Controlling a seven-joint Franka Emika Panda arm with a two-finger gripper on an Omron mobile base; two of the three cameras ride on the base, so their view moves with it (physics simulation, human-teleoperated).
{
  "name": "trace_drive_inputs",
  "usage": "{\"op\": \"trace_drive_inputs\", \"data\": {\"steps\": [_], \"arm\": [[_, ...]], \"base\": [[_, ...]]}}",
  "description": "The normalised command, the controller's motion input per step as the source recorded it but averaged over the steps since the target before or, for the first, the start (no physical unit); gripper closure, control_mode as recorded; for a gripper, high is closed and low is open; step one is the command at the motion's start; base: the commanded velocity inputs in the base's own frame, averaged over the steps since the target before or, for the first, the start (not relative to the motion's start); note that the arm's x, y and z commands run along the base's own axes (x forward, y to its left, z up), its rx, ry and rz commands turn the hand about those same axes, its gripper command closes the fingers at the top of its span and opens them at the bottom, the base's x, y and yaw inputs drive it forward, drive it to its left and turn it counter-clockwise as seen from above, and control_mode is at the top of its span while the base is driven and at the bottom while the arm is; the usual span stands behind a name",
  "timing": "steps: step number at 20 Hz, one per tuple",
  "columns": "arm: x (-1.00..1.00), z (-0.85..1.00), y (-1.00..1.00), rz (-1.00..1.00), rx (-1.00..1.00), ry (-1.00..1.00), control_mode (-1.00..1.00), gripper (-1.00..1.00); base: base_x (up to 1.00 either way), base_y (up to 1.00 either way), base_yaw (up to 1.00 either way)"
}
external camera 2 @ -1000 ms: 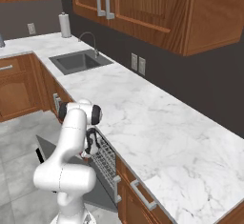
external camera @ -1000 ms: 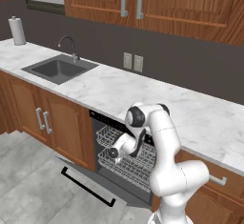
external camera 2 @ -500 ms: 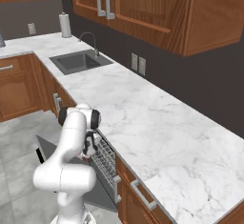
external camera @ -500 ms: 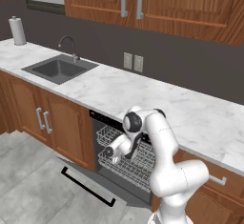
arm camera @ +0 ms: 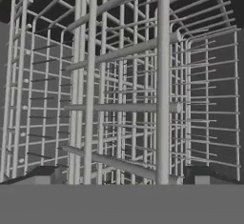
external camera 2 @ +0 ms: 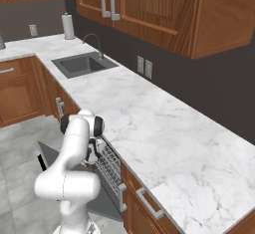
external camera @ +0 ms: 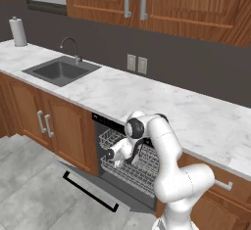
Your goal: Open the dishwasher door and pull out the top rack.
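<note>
Simulated kitchen, brown wood and white marble.

White marbled stone tabletop (external camera: 147,94) running along a dark grey back wall (external camera: 196,65), with a recessed grey metal sink (external camera: 61,71) and curved chrome tap (external camera: 71,48). White paper towel roll (external camera: 18,31) standing at the far left end. Pale double wall socket (external camera: 137,64) behind. Brown wooden upper cabinets (external camera: 162,1) above, matching lower cabinet doors (external camera: 44,124) with silver handles. Grey tiled floor (external camera: 29,185) below.

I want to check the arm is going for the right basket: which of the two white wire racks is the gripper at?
The top rack, the higher basket just under the counter. The open gripper sits at its front edge; the lower rack lies beneath it, above the dropped dishwasher door.
</note>
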Motion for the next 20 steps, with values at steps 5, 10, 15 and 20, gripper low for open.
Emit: {"op": "trace_drive_inputs", "data": {"steps": [5,10,15,20], "arm": [[0.04,-0.41,0.02,0.00,0.05,0.23,-1.00,-1.00],[-0.03,-0.50,0.32,0.00,0.07,0.25,-1.00,-1.00],[-0.12,-0.53,0.43,0.00,0.09,0.24,-1.00,-1.00],[-0.30,-0.42,0.54,0.00,0.15,0.23,-1.00,-1.00]], "base": [[0.00,0.00,0.00],[0.00,0.00,0.00],[0.00,0.00,0.00],[0.00,0.00,0.00]]}}
